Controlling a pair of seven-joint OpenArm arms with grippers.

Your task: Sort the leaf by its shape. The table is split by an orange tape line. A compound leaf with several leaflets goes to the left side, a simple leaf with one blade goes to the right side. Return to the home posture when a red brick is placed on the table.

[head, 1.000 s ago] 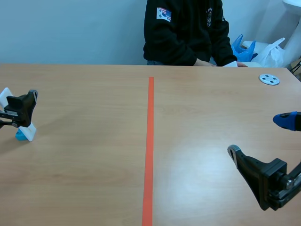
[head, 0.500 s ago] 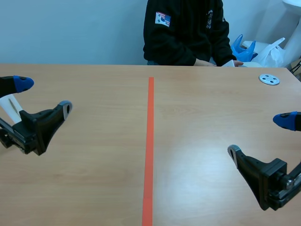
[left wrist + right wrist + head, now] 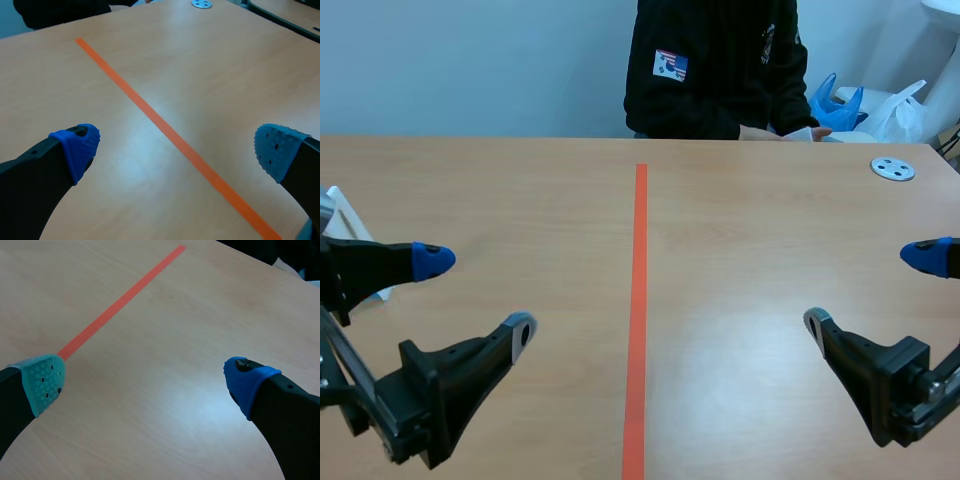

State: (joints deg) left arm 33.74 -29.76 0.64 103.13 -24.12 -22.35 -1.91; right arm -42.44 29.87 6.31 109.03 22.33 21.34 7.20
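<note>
No leaf and no red brick show in any view. The orange tape line [image 3: 639, 300] runs down the middle of the wooden table [image 3: 750, 230]. My left gripper [image 3: 473, 296] hangs open low on the left side, nothing between its fingers. In the left wrist view the left gripper [image 3: 175, 147] is spread wide over bare wood, with the tape line [image 3: 150, 112] passing between its fingers. My right gripper [image 3: 868, 288] stands open low on the right side. In its own wrist view the right gripper [image 3: 145, 379] is open and holds nothing, the tape line [image 3: 120, 302] ahead of it.
A person in a black top [image 3: 715, 65] sits across the table, hands near the far edge. A small grey disc [image 3: 892, 168] lies at the far right. A white object [image 3: 342, 215] lies behind the left arm. Blue and white bags [image 3: 840, 100] sit beyond the table.
The left arm has swung from the far left edge toward the near side and the middle, its gripper now spread wide open. The right arm has not moved.
</note>
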